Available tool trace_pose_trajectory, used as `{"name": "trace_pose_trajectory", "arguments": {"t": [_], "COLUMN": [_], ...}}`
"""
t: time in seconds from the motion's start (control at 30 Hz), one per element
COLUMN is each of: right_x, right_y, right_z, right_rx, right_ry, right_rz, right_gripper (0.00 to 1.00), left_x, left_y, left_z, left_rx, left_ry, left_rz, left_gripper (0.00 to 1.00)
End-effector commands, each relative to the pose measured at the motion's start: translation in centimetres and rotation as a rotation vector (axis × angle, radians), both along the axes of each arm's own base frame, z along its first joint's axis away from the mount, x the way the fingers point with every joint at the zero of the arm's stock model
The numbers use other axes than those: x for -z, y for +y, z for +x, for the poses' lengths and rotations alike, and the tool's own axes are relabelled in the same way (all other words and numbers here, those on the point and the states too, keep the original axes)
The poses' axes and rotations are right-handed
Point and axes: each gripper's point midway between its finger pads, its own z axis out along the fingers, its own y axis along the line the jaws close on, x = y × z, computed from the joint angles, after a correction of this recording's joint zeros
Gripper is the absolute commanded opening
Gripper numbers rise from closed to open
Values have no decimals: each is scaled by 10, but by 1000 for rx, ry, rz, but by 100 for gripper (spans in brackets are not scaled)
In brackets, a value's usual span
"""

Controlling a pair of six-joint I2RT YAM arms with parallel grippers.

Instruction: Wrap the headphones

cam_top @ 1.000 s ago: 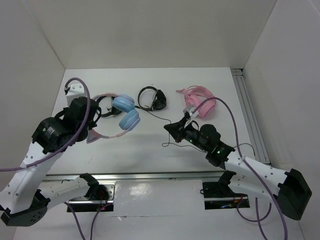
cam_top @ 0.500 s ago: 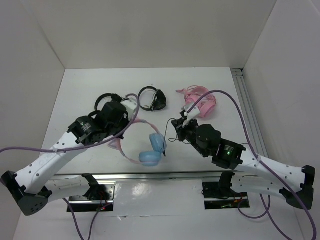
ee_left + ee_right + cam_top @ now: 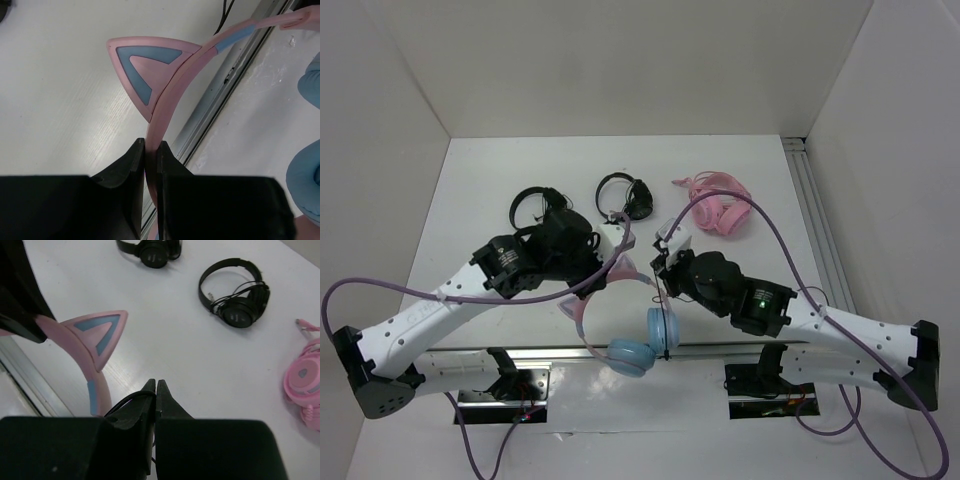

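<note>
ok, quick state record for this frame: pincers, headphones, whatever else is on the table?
left pincer: shut on headband, beside a cat ear
right pincer: shut on cable
ear cups: light blue, at near edge of table
cable path: runs down from right pincer past ear cups
other items: two black headphones, pink headphones, farther back

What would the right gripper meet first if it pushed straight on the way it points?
Probably bare table: the right gripper angles down at it, and the nearer black headphones lie off to the side. Depth unclear.
</note>
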Motion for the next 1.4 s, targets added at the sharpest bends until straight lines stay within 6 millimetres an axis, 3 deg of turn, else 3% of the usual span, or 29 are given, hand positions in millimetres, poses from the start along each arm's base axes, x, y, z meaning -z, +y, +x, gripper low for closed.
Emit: {"name": "trace_pose_trajectory", "arguments": {"t": [0.0,0.17,0.33,0.4,0.5,0.6,0.67,0.77,0.83,0.93,0.97,1.03,1.07,1.13,1.2,1.27,1.37], "right_x": [-8,-3,5,5,1,10,4,-8,-8,-27,-18,-13,-20,-10,-11,1,21], "right_y": [14,16,15,25,42,53,63,75,81,94,94,98,100,104,108,115,126], "right_z": [-3,-4,-5,-13,-23,-24,-27,-30,-34,-39,-36,-32,-29,-25,-25,-20,-15], "right_rx": [-74,-83,-80,-146,-240,-281,-327,-372,-404,-460,-457,-468,-469,-491,-522,-531,-548], "right_ry": [-7,5,1,10,0,7,-6,-37,-50,-118,-105,-104,-121,-93,-86,-67,-19], "right_rz": [0,-16,8,33,77,70,87,147,175,293,301,322,366,385,427,427,415], "right_gripper": [0,0,0,0,0,0,1,8,20,27,37,37,37,37,29,23,22], "left_x": [-33,-42,-88,-112,-128,-141,-142,-146,-144,-146,-150,-161,-170,-184,-190,-198,-213], "left_y": [-22,-21,-10,1,6,13,16,9,4,2,5,9,14,25,36,51,70], "left_z": [-27,-12,-13,-21,-29,-22,-13,-7,-5,5,6,7,8,6,15,23,30], "left_rx": [182,132,113,112,124,52,-14,-63,-81,-141,-161,-198,-225,-276,-365,-467,-595], "left_ry": [-6,-71,-220,-292,-331,-347,-351,-335,-316,-319,-328,-349,-369,-388,-415,-437,-463], "left_rz": [-127,-123,-245,-326,-383,-397,-387,-436,-462,-482,-498,-555,-583,-645,-661,-681,-733], "left_gripper": [0,0,0,0,0,0,0,0,0,0,0,0,0,0,0,0,0]}}
